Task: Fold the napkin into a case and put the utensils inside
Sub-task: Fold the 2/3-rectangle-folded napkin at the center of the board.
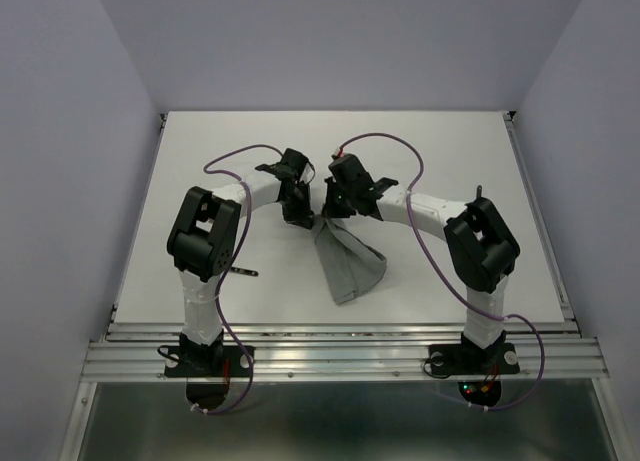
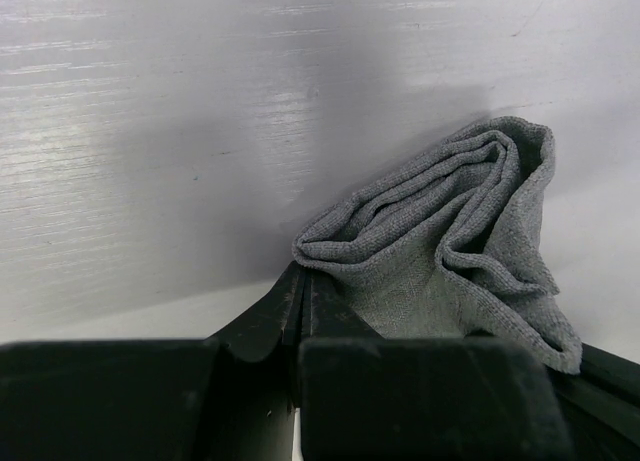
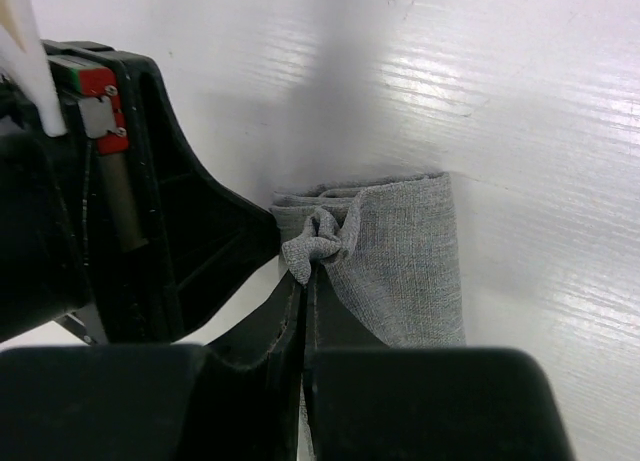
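The napkin (image 1: 348, 266) sits right in the middle of the surface (image 1: 450, 151), plain grey. Its far end is gathered up into a narrow point and the cloth fans out wider toward the near edge. That near end looks to rest on the white top, with a crease running along its length.

Both arms meet at the gathered far end. The left pincer (image 1: 299, 213) comes in from the left, clenched on the napkin. In the left wrist view its dark fingers (image 2: 285, 306) are pressed together with the cloth's edge right at their tips. The fabric is bunched into soft rolled layers just to the right and drapes down over one finger.

The right pincer (image 1: 330, 206) is just beside it, coming in from the right, and it too is clamped tight on the napkin. In the right wrist view a small puckered knot of grey cloth is nipped between the closed fingertips (image 3: 290, 311), and a smooth folded band of napkin hangs below and to the right.

The two pincers sit very close together, nearly touching, and the black body of the left one fills the left side of the right wrist view. Around the cloth the surface is white, with a dark, thin utensil lying to the left, and both arms arch inward from their bases at the near edge.
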`<state>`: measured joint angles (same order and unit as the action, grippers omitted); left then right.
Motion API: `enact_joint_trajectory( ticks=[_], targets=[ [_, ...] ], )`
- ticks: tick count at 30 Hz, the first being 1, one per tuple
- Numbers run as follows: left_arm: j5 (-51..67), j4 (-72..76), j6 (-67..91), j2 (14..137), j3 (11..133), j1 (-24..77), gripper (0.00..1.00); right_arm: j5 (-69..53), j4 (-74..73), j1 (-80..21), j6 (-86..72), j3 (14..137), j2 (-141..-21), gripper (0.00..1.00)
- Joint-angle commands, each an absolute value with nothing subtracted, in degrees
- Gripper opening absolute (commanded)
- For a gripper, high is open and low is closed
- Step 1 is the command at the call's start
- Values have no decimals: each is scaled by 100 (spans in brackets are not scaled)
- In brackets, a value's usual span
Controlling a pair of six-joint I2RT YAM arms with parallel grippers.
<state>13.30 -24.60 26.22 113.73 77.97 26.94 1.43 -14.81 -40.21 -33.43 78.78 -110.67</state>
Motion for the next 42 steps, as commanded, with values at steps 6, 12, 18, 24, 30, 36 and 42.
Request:
enact_joint_trajectory(
  ticks=[6,12,18,24,30,36,42],
  targets=[
    [1433,-2364,2716,11303,7690,2769,0,61,-1432,-4121,-3682,8402,-11311,1],
    [1433,-2347,2751,11303,7682,2768,0,429,-1678,-4245,-3884,8692,-11636,1],
    [1441,-2364,2777,11294,7682,2769,0,817,-1784,-4298,-4130,8666,-11865,1],
    [1459,-2461,2830,11048,7550,2760,0,1115,-1775,-4298,-4332,8587,-12137,1],
    [1257,-2750,2865,10635,7409,2751,0,1309,-1854,-4298,-4526,8648,-12418,0],
    [1099,-2970,2970,10073,7128,2646,0,1362,-1881,-4298,-4579,8605,-12515,1],
    [2001,-2217,3347,9248,6340,2628,0,1424,-1898,-4298,-4553,8639,-12586,1]
  ],
)
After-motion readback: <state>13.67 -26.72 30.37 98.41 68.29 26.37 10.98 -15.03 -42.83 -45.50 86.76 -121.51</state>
